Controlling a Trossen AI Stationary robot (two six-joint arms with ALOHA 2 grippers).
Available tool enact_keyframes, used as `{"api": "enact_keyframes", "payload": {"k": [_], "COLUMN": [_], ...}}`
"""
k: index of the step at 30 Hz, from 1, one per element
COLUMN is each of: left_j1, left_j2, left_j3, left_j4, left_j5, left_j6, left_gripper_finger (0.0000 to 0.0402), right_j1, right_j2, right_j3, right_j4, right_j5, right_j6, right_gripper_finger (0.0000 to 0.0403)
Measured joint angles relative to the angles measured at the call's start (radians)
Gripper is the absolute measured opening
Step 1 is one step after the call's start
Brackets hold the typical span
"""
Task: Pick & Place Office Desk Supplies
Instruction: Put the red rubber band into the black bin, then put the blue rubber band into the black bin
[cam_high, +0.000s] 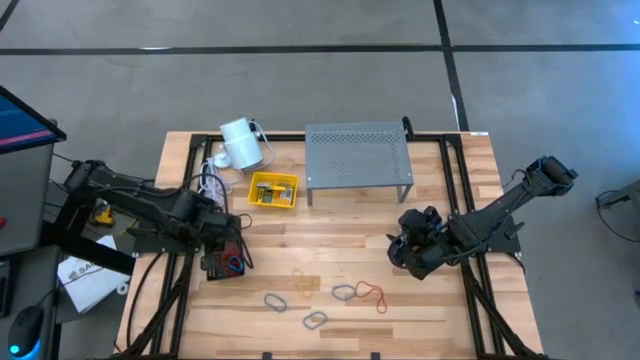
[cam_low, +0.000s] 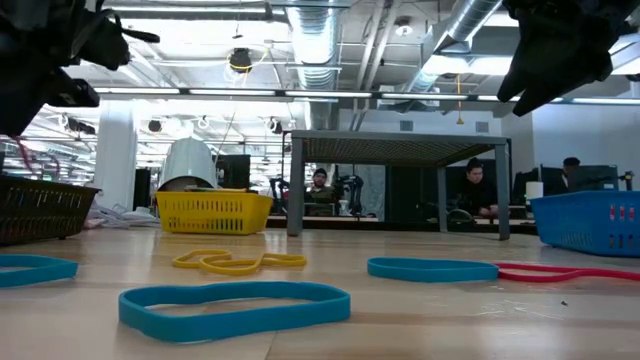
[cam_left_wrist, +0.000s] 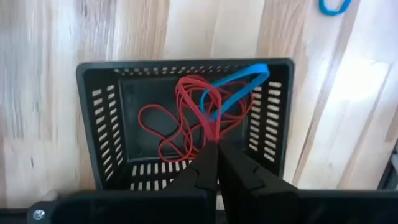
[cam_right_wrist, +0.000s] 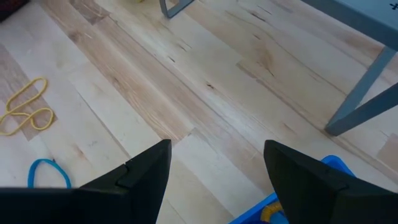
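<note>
Left gripper: the left gripper (cam_left_wrist: 214, 163) hangs over the dark slotted basket (cam_left_wrist: 99, 118), fingers clenched together, pinching a red rubber band (cam_left_wrist: 189, 118) whose loops trail into the basket.
Basket contents: tangled red bands and a blue rubber band (cam_left_wrist: 239, 84) draped up to the rim.
Right gripper: the right gripper (cam_right_wrist: 217, 171) sits above the bare wood, fingers spread wide, grasping nothing.
Loose bands: a yellow band (cam_right_wrist: 25, 109) and several blue bands (cam_high: 344, 292) lie on the table (cam_high: 350, 225) between the arms.
Yellow basket: the yellow basket (cam_high: 272, 190) stands beside the grey shelf (cam_high: 357, 155).
</note>
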Motion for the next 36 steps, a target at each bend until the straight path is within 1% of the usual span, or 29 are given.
{"api": "enact_keyframes", "payload": {"k": [3, 18, 21, 26, 32, 36], "left_j1": [0.000, 0.000, 0.000, 0.000, 0.000, 0.000], "left_j2": [0.000, 0.000, 0.000, 0.000, 0.000, 0.000], "left_j3": [-0.013, -0.014, -0.014, -0.014, -0.014, -0.015], "left_j4": [0.000, 0.004, 0.004, 0.004, 0.007, 0.064], "left_j5": [0.013, 0.013, 0.013, 0.012, -0.005, -0.017], "left_j6": [-0.001, -0.001, -0.001, -0.001, 0.020, 0.057], "left_gripper_finger": [0.0001, 0.0001, 0.0008, 0.0042, 0.0105, 0.0140], "right_j1": [0.000, 0.000, 0.000, 0.000, 0.000, 0.000], "right_j2": [0.000, 0.000, 0.000, 0.000, 0.000, 0.000], "right_j3": [0.000, 0.000, 0.000, 0.000, 0.000, 0.000], "right_j4": [0.000, 0.003, 0.003, 0.003, 0.003, 0.004], "right_j5": [-0.006, -0.008, -0.008, -0.008, -0.008, -0.008], "right_j6": [0.000, 0.000, -0.002, -0.002, -0.002, -0.002], "right_gripper_finger": [0.0254, 0.0254, 0.0254, 0.0254, 0.0254, 0.0254]}}
